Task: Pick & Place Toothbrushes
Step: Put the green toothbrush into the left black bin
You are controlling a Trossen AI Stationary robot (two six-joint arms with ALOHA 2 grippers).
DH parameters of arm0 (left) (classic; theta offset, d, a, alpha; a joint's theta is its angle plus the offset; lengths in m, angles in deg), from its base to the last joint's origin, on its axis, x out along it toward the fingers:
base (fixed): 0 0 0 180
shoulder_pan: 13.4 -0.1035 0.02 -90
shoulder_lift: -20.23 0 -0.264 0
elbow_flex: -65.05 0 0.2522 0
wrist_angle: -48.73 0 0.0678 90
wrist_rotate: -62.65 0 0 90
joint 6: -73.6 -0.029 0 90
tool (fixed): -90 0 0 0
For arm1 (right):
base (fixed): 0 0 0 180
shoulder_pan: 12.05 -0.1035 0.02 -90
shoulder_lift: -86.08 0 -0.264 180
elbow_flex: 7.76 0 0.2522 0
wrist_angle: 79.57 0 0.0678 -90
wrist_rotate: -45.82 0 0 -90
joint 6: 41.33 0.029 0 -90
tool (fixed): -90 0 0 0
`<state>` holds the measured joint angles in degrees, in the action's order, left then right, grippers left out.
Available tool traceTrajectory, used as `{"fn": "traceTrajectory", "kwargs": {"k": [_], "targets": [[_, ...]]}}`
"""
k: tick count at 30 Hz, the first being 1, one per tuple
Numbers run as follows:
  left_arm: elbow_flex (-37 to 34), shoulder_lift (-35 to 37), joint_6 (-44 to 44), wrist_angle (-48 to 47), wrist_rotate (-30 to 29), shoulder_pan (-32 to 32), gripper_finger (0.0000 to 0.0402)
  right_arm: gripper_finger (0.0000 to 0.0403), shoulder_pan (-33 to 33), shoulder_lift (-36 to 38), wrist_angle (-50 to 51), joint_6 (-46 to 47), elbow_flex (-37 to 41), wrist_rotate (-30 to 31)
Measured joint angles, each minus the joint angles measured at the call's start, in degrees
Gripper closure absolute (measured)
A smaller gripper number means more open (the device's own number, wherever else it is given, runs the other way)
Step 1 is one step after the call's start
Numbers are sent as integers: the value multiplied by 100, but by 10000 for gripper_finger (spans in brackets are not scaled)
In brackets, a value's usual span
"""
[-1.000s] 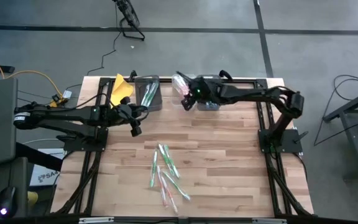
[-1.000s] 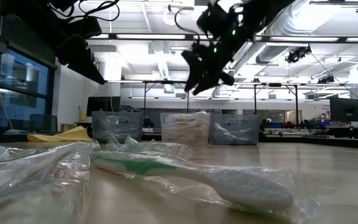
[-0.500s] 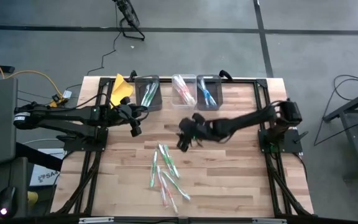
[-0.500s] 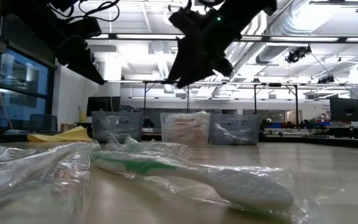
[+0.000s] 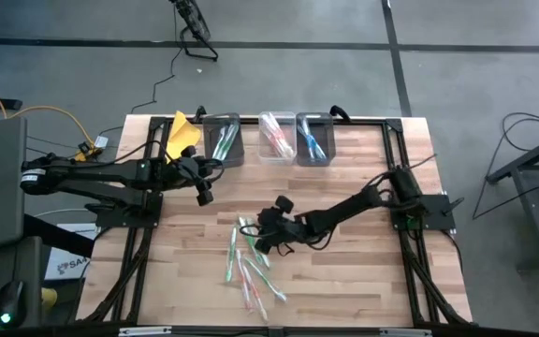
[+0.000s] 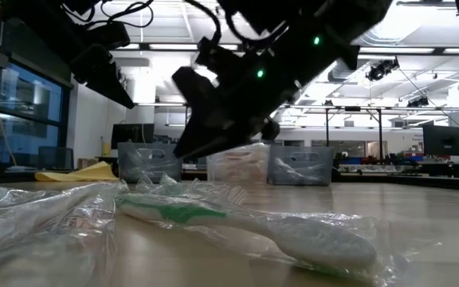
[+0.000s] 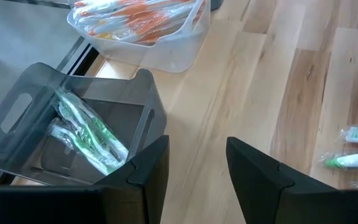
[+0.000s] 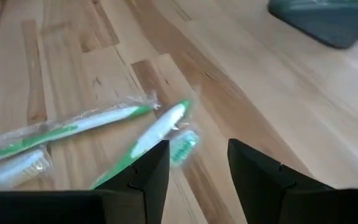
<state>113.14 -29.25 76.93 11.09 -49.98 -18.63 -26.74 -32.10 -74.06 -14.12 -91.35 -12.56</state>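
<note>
Several toothbrushes (image 5: pixel 249 262) are lying on the counter (image 5: pixel 344 271); the right gripper (image 5: pixel 262 241), jaws spread and empty, is hanging over their far end. Their long axes are running roughly near-to-far. The left gripper (image 5: pixel 204 195), jaws parted and empty too, is waiting well apart.

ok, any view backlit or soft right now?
Low view: bright ceiling lights leave the right gripper a dark silhouette; the nearest wrapped toothbrush is soft and its wrapper shines. Right wrist view: the toothbrushes look slightly blurred. High view: evenly lit.

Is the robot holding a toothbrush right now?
No. The right tool hangs open over the loose toothbrushes, gripping none. The left tool is open and empty too.
</note>
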Motion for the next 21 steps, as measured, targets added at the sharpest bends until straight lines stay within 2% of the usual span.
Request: {"fn": "traceTrajectory", "kwargs": {"k": [5, 15, 21], "targets": [[0, 0, 13, 0, 2, 0, 248, 247, -7, -338, -632, -193, 0, 1], [0, -1, 13, -4, 15, 1, 248, 247, -7, -515, -694, -195, 2, -71], [0, 0, 13, -4, 19, 0, 248, 247, 6, -515, -680, 85, 2, -629]]}}
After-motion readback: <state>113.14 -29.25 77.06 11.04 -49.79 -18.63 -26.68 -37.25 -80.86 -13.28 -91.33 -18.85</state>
